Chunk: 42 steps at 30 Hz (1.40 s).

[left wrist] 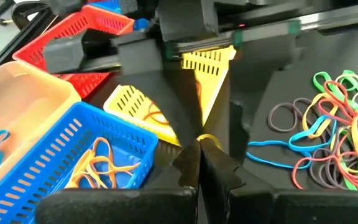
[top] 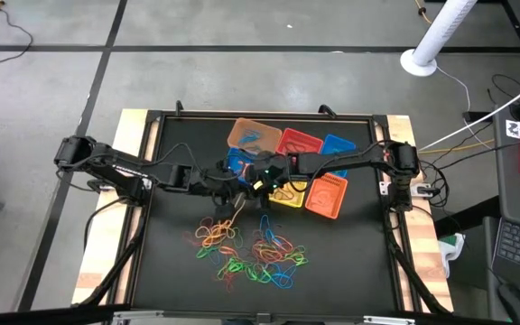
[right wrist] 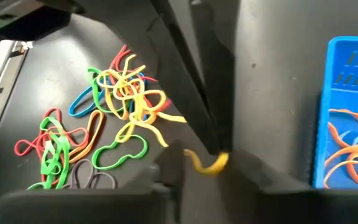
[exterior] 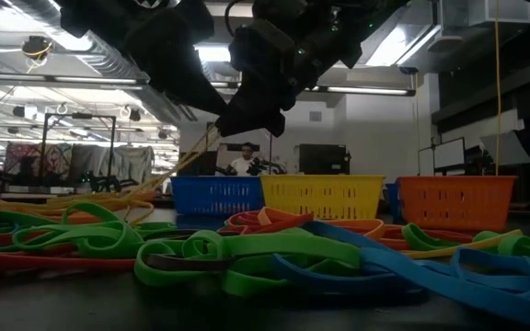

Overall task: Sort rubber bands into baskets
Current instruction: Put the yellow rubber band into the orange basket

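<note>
My left gripper is clenched on a yellow rubber band; my right gripper is closing on it, above the desk beside the blue basket. Thin coloured rubber bands lie heaped nearby.

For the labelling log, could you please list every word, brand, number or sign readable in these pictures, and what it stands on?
No readable text in any view.
The baskets, the rubber bands and both arms show no lettering.
A black-and-white marker tag at the high view's right edge carries a pattern, not words.
Any signs in the room behind are too small to read.
</note>
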Each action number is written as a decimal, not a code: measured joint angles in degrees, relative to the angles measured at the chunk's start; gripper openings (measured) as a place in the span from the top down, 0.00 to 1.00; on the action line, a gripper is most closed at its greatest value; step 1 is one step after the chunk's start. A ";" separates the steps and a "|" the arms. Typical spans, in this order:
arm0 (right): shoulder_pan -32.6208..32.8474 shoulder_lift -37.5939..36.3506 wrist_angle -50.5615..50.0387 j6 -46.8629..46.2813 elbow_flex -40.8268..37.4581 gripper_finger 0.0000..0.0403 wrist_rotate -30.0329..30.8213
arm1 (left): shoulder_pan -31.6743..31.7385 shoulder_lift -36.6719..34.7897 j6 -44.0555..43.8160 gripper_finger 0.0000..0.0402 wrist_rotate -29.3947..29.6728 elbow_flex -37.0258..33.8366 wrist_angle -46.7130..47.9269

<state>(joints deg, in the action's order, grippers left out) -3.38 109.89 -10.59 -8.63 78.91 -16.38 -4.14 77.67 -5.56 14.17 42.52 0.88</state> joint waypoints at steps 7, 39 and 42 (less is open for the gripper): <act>-0.02 -1.13 -3.67 2.87 0.39 0.95 -2.20 | -0.01 0.00 -0.53 0.95 0.00 0.00 -0.21; 0.00 -8.71 -72.72 13.65 18.78 1.00 6.58 | 0.04 -0.02 -3.63 0.60 0.00 0.07 1.93; 0.00 -9.52 -77.59 13.65 18.78 1.00 9.15 | 0.04 -0.02 -3.69 0.60 -0.02 0.04 1.91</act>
<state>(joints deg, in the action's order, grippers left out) -3.38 100.36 -88.18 5.02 97.69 -7.23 -4.10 77.65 -9.25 14.15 42.57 2.79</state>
